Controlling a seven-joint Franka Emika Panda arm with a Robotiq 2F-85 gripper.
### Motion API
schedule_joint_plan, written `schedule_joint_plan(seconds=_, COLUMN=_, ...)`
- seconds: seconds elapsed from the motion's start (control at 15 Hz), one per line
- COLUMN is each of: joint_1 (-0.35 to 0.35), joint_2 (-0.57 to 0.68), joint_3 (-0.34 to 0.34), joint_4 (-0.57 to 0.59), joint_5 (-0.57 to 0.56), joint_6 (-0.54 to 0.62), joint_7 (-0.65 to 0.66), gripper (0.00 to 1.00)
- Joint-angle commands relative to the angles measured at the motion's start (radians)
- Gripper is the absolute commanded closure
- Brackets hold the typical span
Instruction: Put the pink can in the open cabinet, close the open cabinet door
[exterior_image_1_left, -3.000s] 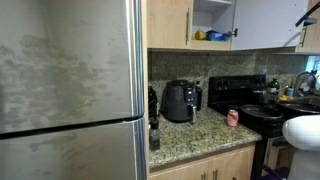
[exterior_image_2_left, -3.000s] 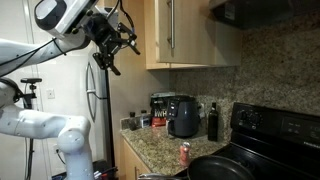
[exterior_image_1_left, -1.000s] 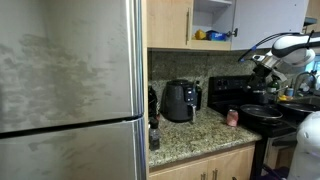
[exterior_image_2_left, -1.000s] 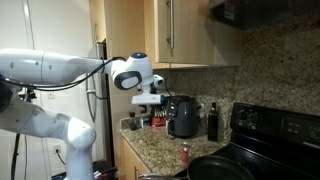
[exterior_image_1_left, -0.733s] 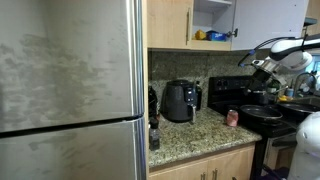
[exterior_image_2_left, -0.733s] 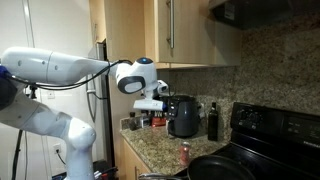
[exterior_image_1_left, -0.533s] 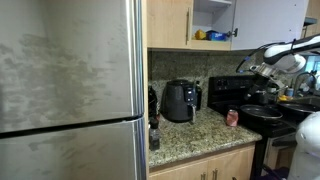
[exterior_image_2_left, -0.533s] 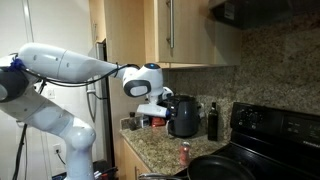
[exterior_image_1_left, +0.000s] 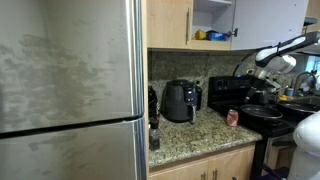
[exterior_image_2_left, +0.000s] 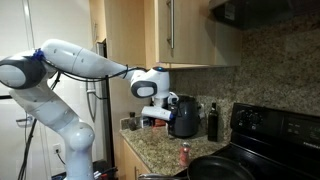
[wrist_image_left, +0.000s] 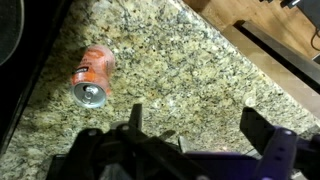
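The pink can stands on the speckled granite counter beside the black stove; it also shows in the other exterior view. In the wrist view the pink can sits up and left of my gripper, well outside the jaws. My gripper hangs open and empty above the counter, apart from the can, and is also seen as the gripper over the stove side. The cabinet is open high on the wall. Its cabinet door stands swung out, its bar handle showing.
A black air fryer stands at the back of the counter, a dark bottle beside it. A pan sits on the stove. The steel fridge fills one side. Yellow and blue items lie on the cabinet shelf.
The arm has stretched further over the counter, carrying the gripper toward the air fryer and stove side. The jaws stay open and the can has not moved.
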Motion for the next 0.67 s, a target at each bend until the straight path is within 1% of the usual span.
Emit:
schedule_joint_plan(seconds=0.0, joint_1=-0.084, joint_2=0.133, joint_3=0.055, joint_4=0.08, joint_5=0.051, joint_6=0.004, joint_7=0.015, gripper=0.0)
schedule_joint_plan(seconds=0.2, joint_1=-0.124, joint_2=0.2, joint_3=0.101, joint_4=0.148, joint_5=0.047, joint_6=-0.004, joint_7=0.045, gripper=0.0)
schedule_joint_plan(seconds=0.27, joint_1=-0.133, joint_2=0.193, joint_3=0.122, joint_4=0.158, joint_5=0.057, joint_6=-0.007, joint_7=0.05, gripper=0.0)
schedule_joint_plan(seconds=0.33, joint_1=-0.153, joint_2=0.16, joint_3=0.127, joint_4=0.112, joint_5=0.06, joint_6=0.001, joint_7=0.02, gripper=0.0)
schedule_joint_plan(seconds=0.47, joint_1=-0.162, joint_2=0.182, joint_3=0.153, joint_4=0.139, joint_5=0.066, joint_6=0.0, joint_7=0.03, gripper=0.0)
schedule_joint_plan(seconds=0.6, joint_1=-0.164, joint_2=0.185, joint_3=0.158, joint_4=0.144, joint_5=0.066, joint_6=0.0, joint_7=0.033, gripper=0.0)
